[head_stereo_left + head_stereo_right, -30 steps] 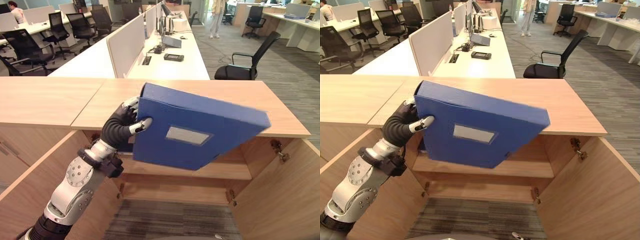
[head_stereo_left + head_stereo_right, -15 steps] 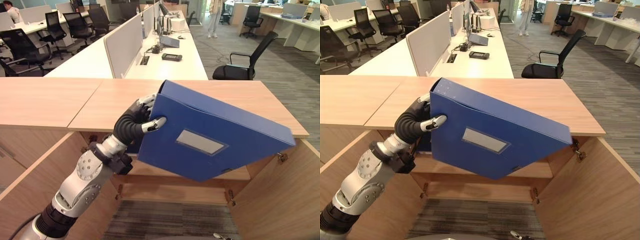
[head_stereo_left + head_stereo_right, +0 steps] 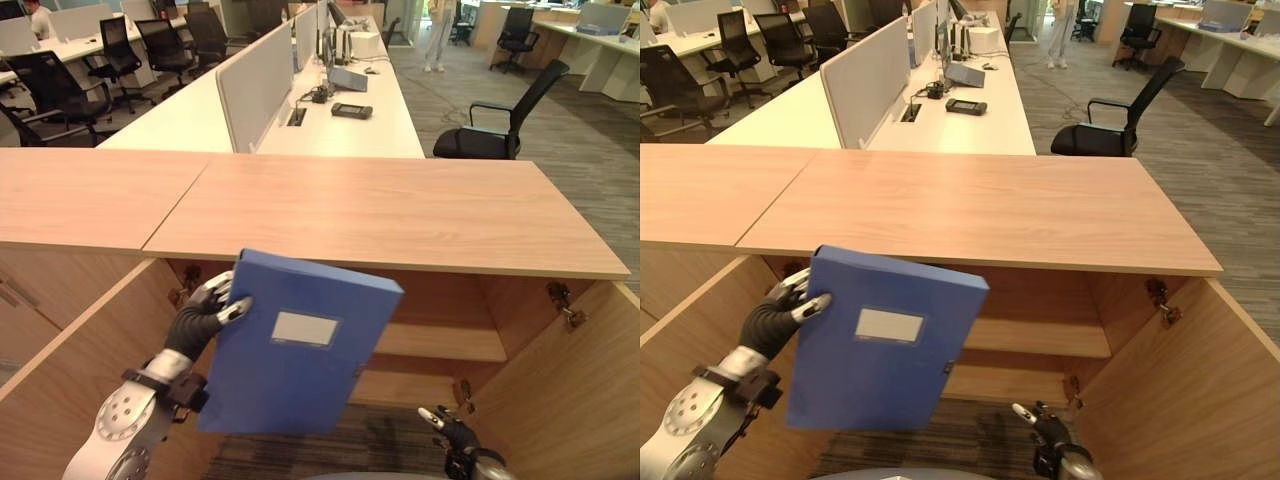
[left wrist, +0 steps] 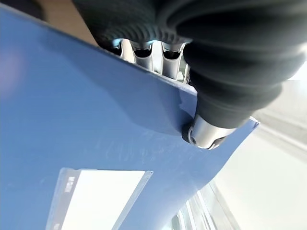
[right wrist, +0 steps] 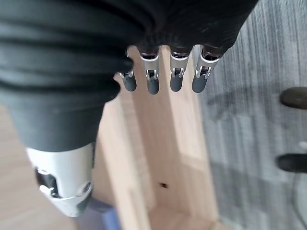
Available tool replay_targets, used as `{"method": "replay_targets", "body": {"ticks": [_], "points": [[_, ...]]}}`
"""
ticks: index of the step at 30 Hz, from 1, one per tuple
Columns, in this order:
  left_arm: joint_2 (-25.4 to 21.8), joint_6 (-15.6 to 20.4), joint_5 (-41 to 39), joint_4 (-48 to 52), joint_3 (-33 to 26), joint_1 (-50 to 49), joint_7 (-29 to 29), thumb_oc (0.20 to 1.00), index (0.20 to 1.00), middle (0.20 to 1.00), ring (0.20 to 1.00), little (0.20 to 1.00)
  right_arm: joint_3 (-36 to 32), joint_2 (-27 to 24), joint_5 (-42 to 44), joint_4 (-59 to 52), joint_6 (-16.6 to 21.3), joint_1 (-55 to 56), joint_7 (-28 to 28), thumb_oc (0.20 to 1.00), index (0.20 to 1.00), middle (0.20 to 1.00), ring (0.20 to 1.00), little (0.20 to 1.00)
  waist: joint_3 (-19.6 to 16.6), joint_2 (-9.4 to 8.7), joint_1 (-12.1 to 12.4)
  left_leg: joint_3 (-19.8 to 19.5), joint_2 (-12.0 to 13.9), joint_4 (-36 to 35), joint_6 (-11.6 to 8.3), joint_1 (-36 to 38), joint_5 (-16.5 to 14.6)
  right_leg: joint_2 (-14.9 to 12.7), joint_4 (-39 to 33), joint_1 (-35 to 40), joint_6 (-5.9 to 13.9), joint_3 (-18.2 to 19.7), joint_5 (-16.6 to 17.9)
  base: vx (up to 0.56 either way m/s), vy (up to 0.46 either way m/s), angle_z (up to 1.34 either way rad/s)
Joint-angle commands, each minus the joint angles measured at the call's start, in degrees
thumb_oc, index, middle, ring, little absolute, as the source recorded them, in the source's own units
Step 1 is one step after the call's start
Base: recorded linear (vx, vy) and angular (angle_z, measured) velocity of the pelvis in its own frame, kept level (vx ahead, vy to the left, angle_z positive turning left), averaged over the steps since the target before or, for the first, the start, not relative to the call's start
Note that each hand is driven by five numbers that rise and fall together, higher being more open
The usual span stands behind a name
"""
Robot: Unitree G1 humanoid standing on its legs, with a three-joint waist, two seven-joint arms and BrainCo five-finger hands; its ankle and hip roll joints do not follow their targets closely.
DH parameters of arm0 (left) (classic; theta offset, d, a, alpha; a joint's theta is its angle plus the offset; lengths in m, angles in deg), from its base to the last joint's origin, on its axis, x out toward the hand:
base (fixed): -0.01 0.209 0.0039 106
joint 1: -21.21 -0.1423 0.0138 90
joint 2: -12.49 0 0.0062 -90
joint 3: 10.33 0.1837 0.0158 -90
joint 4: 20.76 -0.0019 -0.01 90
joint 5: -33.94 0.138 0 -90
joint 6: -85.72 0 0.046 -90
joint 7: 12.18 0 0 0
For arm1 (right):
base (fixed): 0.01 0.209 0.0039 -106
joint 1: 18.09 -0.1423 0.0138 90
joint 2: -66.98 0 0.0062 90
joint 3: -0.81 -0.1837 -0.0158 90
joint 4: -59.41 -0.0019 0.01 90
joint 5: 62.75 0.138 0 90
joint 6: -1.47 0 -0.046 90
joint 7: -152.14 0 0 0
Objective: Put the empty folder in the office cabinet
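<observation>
No legible text or labels

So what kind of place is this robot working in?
It looks like an open-plan office: long white desks with divider screens, black swivel chairs, and a low wooden cabinet standing open. The robot's left hand holds a blue folder in front of it.

The left robot hand [image 3: 203, 313] is raised at the lower left, fingers and thumb clamped on a flat object's edge. The right robot hand [image 3: 1042, 428] hangs low, fingers straight and relaxed.
</observation>
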Motion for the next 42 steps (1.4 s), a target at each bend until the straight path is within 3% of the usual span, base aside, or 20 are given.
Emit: {"method": "replay_targets", "body": {"ticks": [1, 8, 14, 18, 25, 32, 42], "points": [[0.93, 3.77, 0.87, 3.22, -3.15, 2.83, 0.29, 0.200, 0.200, 0.200, 0.200, 0.200, -1.90, -2.50, -1.28, -1.24, 2.21, -4.87, -0.25, 1.000, 1.000, 1.000, 1.000, 1.000, -0.02, -2.55, -1.37, -1.93, 0.40, 0.16, 0.15, 2.39, -5.24, -0.55, 0.38, 1.48, 2.95, -0.56, -1.31, 0.00, -0.001, -0.07], [3.99, 4.08, 3.69, 0.95, -7.36, 2.21, 0.59, 0.200, 0.200, 0.200, 0.200, 0.200, -7.11, -5.99, -1.32, -10.61, 2.73, -4.01, 0.81, 1.000, 1.000, 1.000, 1.000, 1.000, 0.03, -2.47, -1.79, -1.69, 0.55, 0.16, 0.17, 2.29, -5.30, -0.68, 0.38, 1.38, 2.84, -0.40, -1.48, 0.00, -0.003, -0.06], [6.05, 4.45, 6.09, -0.43, -8.76, 3.55, 0.10, 0.200, 0.200, 0.200, 0.200, 0.200, -7.72, -7.26, 3.45, -18.45, 2.58, -3.38, 6.13, 1.000, 1.000, 1.000, 1.000, 1.000, 0.16, -2.72, -1.74, -1.66, 0.57, 0.16, 0.03, 2.10, -5.25, -0.70, 0.38, 1.24, 2.77, -0.55, -1.76, 0.00, 0.000, 0.00], [7.12, 4.21, 7.13, -1.23, -7.43, 5.77, -0.39, 0.200, 0.200, 0.200, 0.200, 0.200, -3.65, -6.88, 7.21, -22.17, 1.25, -4.52, 10.63, 1.000, 1.000, 1.000, 1.000, 1.000, 0.31, -3.02, -1.24, -1.51, 0.60, 0.16, -0.13, 1.97, -5.13, -0.77, 0.38, 1.27, 2.71, -0.73, -1.73, 0.00, 0.000, 0.00], [8.43, 3.45, 6.66, -0.39, -2.28, 9.20, -2.16, 0.200, 0.200, 0.200, 0.200, 0.200, 8.92, -4.97, 4.63, -21.97, -1.96, -8.53, 15.74, 1.000, 1.000, 1.000, 1.000, 1.000, 0.34, -3.31, -0.14, -1.55, 0.77, 0.16, -0.33, 1.82, -4.92, -0.85, 0.38, 1.25, 2.67, -1.11, -1.74, 0.00, 0.000, 0.00], [9.07, 3.48, 6.41, -2.67, 4.24, 14.96, -1.58, 0.200, 0.200, 0.200, 0.200, 0.200, 16.62, -1.73, 4.61, -18.86, -1.95, -15.46, 15.25, 1.000, 1.000, 1.000, 1.000, 1.000, 0.23, -3.35, 0.92, -1.62, 0.77, 0.16, -0.38, 1.60, -4.52, -1.00, 0.38, 1.25, 2.66, -1.56, -1.61, 0.00, 0.000, 0.00], [10.02, 3.31, 6.22, -5.95, 10.27, 20.63, -0.63, 0.200, 0.200, 0.200, 0.200, 0.200, 20.38, 0.88, 6.24, -18.70, -0.82, -20.99, 13.66, 1.000, 1.000, 1.000, 1.000, 1.000, 0.14, -3.40, 1.45, -1.67, 0.87, 0.16, -0.46, 1.38, -4.24, -1.02, 0.38, 1.16, 2.64, -1.88, -1.50, 0.00, 0.000, 0.00]]}}
